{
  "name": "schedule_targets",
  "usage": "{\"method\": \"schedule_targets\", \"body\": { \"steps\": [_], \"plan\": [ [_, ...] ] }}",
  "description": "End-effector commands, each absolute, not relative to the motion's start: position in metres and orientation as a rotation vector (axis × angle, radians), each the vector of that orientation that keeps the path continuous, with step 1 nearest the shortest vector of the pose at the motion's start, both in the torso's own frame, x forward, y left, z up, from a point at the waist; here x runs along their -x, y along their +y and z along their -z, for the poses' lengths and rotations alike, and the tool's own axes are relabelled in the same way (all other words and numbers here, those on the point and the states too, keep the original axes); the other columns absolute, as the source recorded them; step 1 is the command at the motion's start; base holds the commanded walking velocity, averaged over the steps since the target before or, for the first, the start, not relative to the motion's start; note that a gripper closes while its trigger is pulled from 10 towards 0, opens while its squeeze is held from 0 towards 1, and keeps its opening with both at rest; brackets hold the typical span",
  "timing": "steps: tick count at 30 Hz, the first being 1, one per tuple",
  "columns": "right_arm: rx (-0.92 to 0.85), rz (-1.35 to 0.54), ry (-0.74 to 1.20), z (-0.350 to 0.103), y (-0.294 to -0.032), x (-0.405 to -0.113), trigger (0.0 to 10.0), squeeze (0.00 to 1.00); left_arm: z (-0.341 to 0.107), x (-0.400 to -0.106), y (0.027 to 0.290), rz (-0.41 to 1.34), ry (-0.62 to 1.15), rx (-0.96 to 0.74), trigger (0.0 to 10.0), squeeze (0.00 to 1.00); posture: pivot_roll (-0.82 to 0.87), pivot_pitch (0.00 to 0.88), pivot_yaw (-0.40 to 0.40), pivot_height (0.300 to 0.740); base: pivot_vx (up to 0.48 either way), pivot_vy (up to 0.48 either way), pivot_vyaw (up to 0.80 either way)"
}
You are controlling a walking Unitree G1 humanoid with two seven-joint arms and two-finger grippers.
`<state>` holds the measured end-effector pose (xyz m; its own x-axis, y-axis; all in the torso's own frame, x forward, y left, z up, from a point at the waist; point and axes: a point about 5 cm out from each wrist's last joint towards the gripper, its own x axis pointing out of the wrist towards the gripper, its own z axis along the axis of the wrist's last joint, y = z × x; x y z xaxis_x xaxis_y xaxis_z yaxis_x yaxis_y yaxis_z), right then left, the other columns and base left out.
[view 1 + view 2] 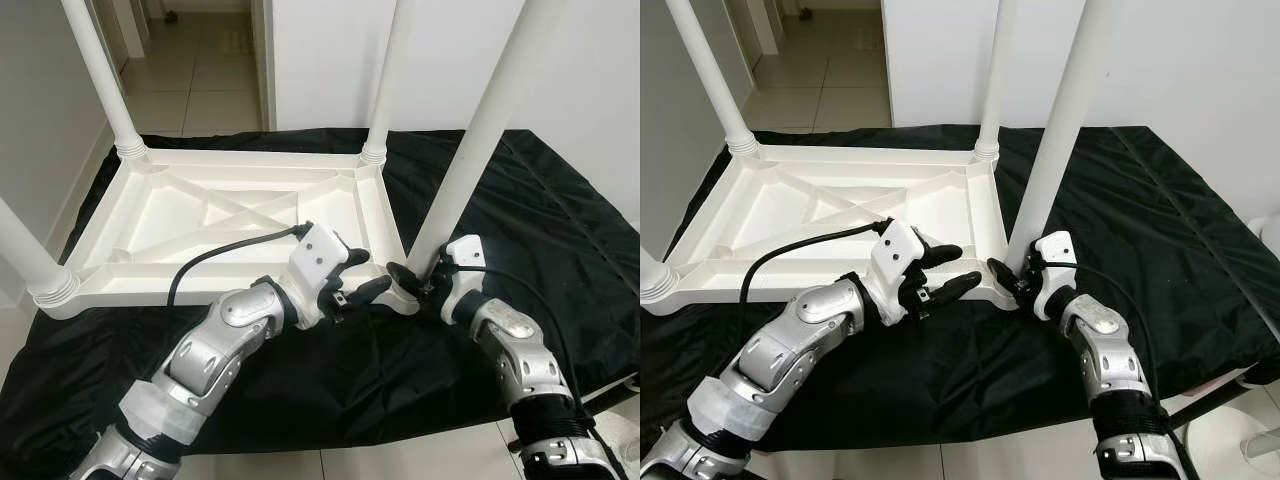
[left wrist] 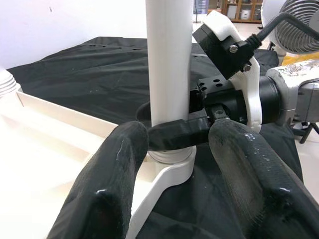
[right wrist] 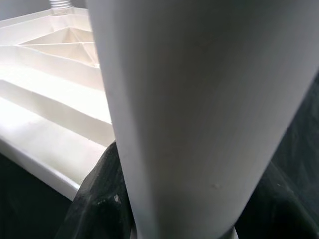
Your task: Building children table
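Right gripper [image 1: 412, 280] is clamping the white plastic table leg [image 1: 470, 150] at centre frame; left gripper [image 1: 360, 290] spread, idling; I'm keeping it vertical while twisting.

A black cloth [image 1: 560, 200] covers the supporting surface, with pale floor tiles [image 1: 190, 90] beyond its far edge. The white children's table [image 1: 220, 215] lies upside down directly on the cloth, legs pointing up.

A white table leg [image 2: 169, 74] is seen standing upright in a corner socket of the overturned white tabletop [image 2: 55, 144], which is laid on black cloth [image 2: 94, 74]. The leg's base is clasped by the black fingers [image 2: 177, 135] of the right gripper [image 2: 172, 124]. The left gripper [image 2: 174, 199] is held open in front, fingers spread apart. A fan [image 2: 294, 25] is visible behind.
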<state>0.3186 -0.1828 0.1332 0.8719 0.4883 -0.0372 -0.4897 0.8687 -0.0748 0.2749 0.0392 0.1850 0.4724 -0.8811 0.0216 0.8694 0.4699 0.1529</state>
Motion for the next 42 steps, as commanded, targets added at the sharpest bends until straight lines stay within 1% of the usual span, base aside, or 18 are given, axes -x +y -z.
{"method": "schedule_targets", "body": {
  "steps": [1,4,5,8,9,10,12,15,18,19,21,22,25,33,34,35,42],
  "plan": [
    [0.074,-0.473,0.026,-0.132,-0.185,-0.318,10.0,0.00,-0.183,-0.269,0.036,1.166,-0.089,-0.141,10.0,0.00,-0.09,0.025,-0.017,0.740,0.000,0.000,0.00],
    [0.053,-0.333,0.011,-0.134,-0.177,-0.312,10.0,0.00,-0.181,-0.269,0.036,1.165,-0.083,-0.141,10.0,0.00,-0.09,0.028,-0.018,0.740,0.000,0.000,0.00],
    [0.053,-0.333,0.011,-0.134,-0.177,-0.312,10.0,0.00,-0.181,-0.269,0.036,1.165,-0.083,-0.141,10.0,0.00,-0.09,0.028,-0.018,0.740,0.000,0.000,0.00],
    [0.008,-0.209,0.005,-0.137,-0.170,-0.306,10.0,0.00,-0.181,-0.268,0.036,1.167,-0.082,-0.140,10.0,0.00,-0.09,0.027,-0.019,0.740,0.000,0.000,0.00],
    [0.008,-0.209,0.005,-0.137,-0.170,-0.306,10.0,0.00,-0.181,-0.268,0.036,1.167,-0.082,-0.140,10.0,0.00,-0.09,0.027,-0.019,0.740,0.000,0.000,0.00],
    [-0.027,-0.126,0.011,-0.136,-0.167,-0.303,10.0,0.00,-0.181,-0.269,0.036,1.168,-0.081,-0.139,10.0,0.00,-0.10,0.026,-0.020,0.740,0.000,0.000,0.00],
    [-0.039,-0.069,0.017,-0.135,-0.164,-0.301,10.0,0.00,-0.181,-0.268,0.036,1.169,-0.081,-0.139,10.0,0.00,-0.10,0.026,-0.021,0.740,0.000,0.000,0.00],
    [-0.041,-0.044,0.019,-0.135,-0.163,-0.299,10.0,0.00,-0.181,-0.268,0.036,1.169,-0.081,-0.139,10.0,0.00,-0.10,0.026,-0.021,0.740,0.000,0.000,0.00],
    [-0.062,0.149,0.029,-0.131,-0.157,-0.294,10.0,0.00,-0.180,-0.269,0.036,1.169,-0.082,-0.140,10.0,0.00,-0.10,0.023,-0.025,0.740,0.000,0.000,0.00],
    [-0.062,0.149,0.029,-0.131,-0.157,-0.294,10.0,0.00,-0.180,-0.269,0.036,1.169,-0.082,-0.140,10.0,0.00,-0.10,0.023,-0.025,0.740,0.000,0.000,0.00],
    [-0.094,0.222,0.031,-0.132,-0.148,-0.291,10.0,0.00,-0.181,-0.269,0.035,1.170,-0.083,-0.140,10.0,0.00,-0.09,0.018,-0.024,0.740,0.000,0.000,0.00],
    [-0.106,0.224,0.030,-0.134,-0.143,-0.290,10.0,0.00,-0.181,-0.269,0.035,1.170,-0.084,-0.140,10.0,0.00,-0.09,0.018,-0.024,0.740,0.000,0.000,0.00],
    [-0.109,0.220,0.028,-0.136,-0.140,-0.289,10.0,0.00,-0.181,-0.269,0.035,1.171,-0.085,-0.140,10.0,0.00,-0.10,0.015,-0.023,0.740,0.000,0.000,0.00],
    [-0.102,0.240,0.030,-0.138,-0.142,-0.288,10.0,0.00,-0.181,-0.268,0.035,1.182,-0.086,-0.146,10.0,0.00,-0.10,0.007,-0.021,0.740,0.000,0.000,0.00],
    [-0.108,0.241,0.026,-0.139,-0.142,-0.288,10.0,0.76,-0.181,-0.268,0.035,1.182,-0.087,-0.148,10.0,0.00,-0.10,0.007,-0.021,0.740,0.000,0.000,0.00],
    [-0.116,0.240,0.021,-0.140,-0.141,-0.288,10.0,1.00,-0.181,-0.268,0.035,1.183,-0.087,-0.149,10.0,0.00,-0.10,0.007,-0.021,0.740,0.000,0.000,0.00],
    [-0.117,0.201,-0.030,-0.148,-0.143,-0.287,10.0,1.00,-0.181,-0.267,0.034,1.192,-0.087,-0.148,10.0,0.00,-0.10,0.000,-0.021,0.740,0.000,0.000,0.00]
  ]
}}
